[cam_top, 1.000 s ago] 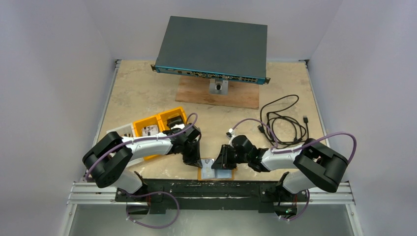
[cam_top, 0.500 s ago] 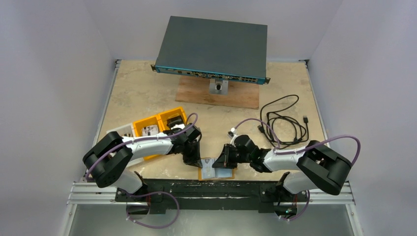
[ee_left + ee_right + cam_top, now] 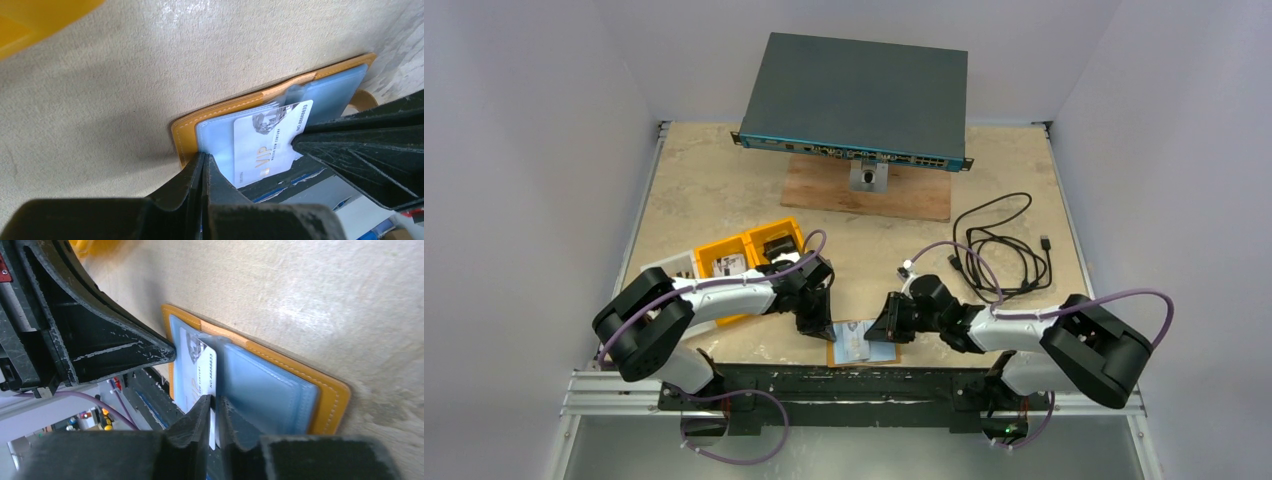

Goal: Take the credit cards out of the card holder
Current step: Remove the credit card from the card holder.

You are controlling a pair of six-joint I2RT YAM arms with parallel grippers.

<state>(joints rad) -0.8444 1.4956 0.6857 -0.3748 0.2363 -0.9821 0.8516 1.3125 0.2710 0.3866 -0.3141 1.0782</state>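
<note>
The tan card holder [image 3: 832, 357] lies open at the table's near edge, its blue plastic sleeves [image 3: 265, 385] facing up. A white credit card [image 3: 197, 375] printed "VIP" sticks partway out of a sleeve. My right gripper [image 3: 214, 402] is slightly open around this card's edge, and a thin strip of the card shows between its fingers. My left gripper [image 3: 205, 157] is shut, with its tips pressed on the holder's corner where the tan rim [image 3: 182, 137] meets the blue sleeve. From above, the left gripper [image 3: 816, 328] and the right gripper [image 3: 886, 328] flank the holder.
A yellow compartment tray [image 3: 734, 262] sits just behind my left arm. A network switch [image 3: 859, 100] rests on a wooden board [image 3: 869, 190] at the back. A coiled black cable [image 3: 999, 245] lies back right. The metal rail [image 3: 854, 385] runs right below the holder.
My right gripper has shifted a little to the right, and the card now shows further out of its sleeve. The left gripper stayed put.
</note>
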